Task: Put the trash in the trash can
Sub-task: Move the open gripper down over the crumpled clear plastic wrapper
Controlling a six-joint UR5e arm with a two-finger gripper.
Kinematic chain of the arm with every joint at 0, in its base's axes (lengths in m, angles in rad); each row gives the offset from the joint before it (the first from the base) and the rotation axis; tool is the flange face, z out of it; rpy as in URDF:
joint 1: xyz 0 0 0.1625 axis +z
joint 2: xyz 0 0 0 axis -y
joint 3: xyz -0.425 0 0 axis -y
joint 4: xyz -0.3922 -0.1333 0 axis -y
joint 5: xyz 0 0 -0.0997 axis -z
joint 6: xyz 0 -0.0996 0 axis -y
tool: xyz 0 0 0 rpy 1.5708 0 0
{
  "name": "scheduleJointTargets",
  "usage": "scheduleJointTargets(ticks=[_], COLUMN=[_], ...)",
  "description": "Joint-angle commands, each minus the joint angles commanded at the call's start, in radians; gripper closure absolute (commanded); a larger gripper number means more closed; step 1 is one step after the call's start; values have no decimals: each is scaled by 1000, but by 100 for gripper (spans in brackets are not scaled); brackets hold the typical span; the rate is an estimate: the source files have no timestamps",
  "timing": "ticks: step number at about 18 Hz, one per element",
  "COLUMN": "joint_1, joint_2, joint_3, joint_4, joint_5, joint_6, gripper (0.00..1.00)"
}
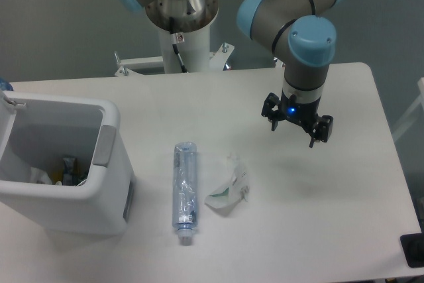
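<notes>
Over on the left the trash can [99,183] is sitting on the table [344,217], one bin, and it's already holding a few bits of junk I can't really make out. Just to its right the bottle [185,187] is lying flat, long axis running away from the camera, white cap pointing toward the near edge. Right beside that the wrapper [228,190] is lying crumpled, close to the bottle but not touching it as far as I can tell. So that's two pieces of trash waiting, one bottle and one wrapper.

Further right the gripper [297,122] is hovering above the table, well apart from both pieces, with its fingers spread and nothing between them.

Handling guess: the bottle is looking crushed and empty, so it's going to be light, a bit slick, and it'll probably give under the squeeze. I'd be pinching it across the middle of the body. The wrapper is looking flimsy, thin and soft, so I'd be going for the bunched-up middle, since the flat edges might just slip out.
</notes>
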Motion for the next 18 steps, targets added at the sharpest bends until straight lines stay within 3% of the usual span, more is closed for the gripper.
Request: scheduleJointTargets(ticks=[11,18], joint_1=[-49,-167], joint_2=[-15,-83], joint_3=[-8,-15], joint_4=[29,31], joint_5=[-12,-12], joint_6=[0,-115], gripper=[0,0])
